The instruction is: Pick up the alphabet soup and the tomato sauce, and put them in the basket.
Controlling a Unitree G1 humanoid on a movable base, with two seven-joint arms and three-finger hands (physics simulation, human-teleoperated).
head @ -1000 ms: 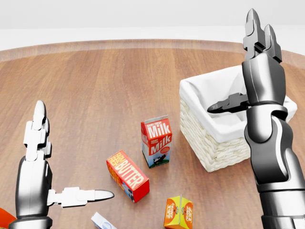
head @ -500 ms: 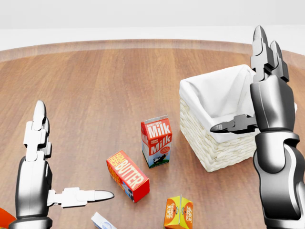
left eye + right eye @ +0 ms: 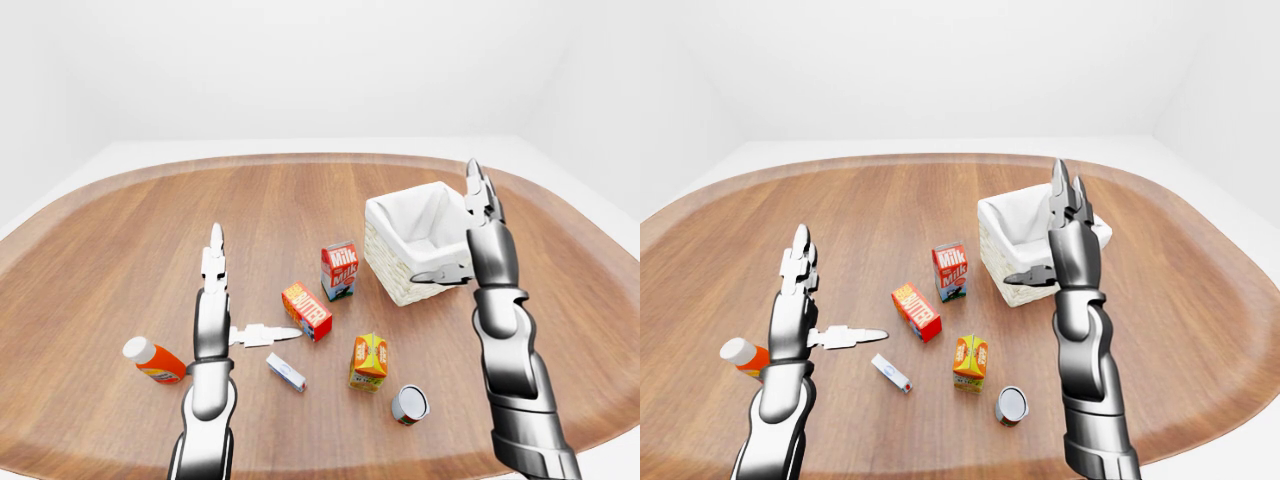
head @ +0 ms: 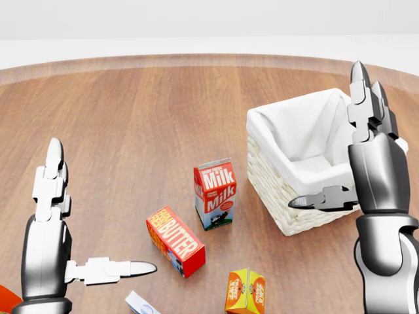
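Observation:
One small can (image 3: 409, 404) with a red label stands upright near the bottom of the left-eye view; I cannot read which can it is. No second can shows. The white-lined wicker basket (image 4: 296, 216) stands on the wooden table at the right, and only its lining shows inside. My right hand (image 4: 325, 134) is open and empty, fingers pointing up, in front of the basket's right part with its thumb below the near rim. My left hand (image 3: 252, 288) is open and empty, upright at the left, with its thumb pointing towards the butter box.
A milk carton (image 3: 340, 270), a red butter box (image 3: 307, 310), an orange juice carton (image 3: 369, 360) and a small white-blue box (image 3: 286, 372) stand between my hands. An orange bottle (image 3: 153, 361) with a white cap lies at the left. The round table's edge (image 3: 90, 440) curves below.
My right hand has dropped lower and moved slightly right in the head view, still open beside the basket. The left hand and the objects have not moved.

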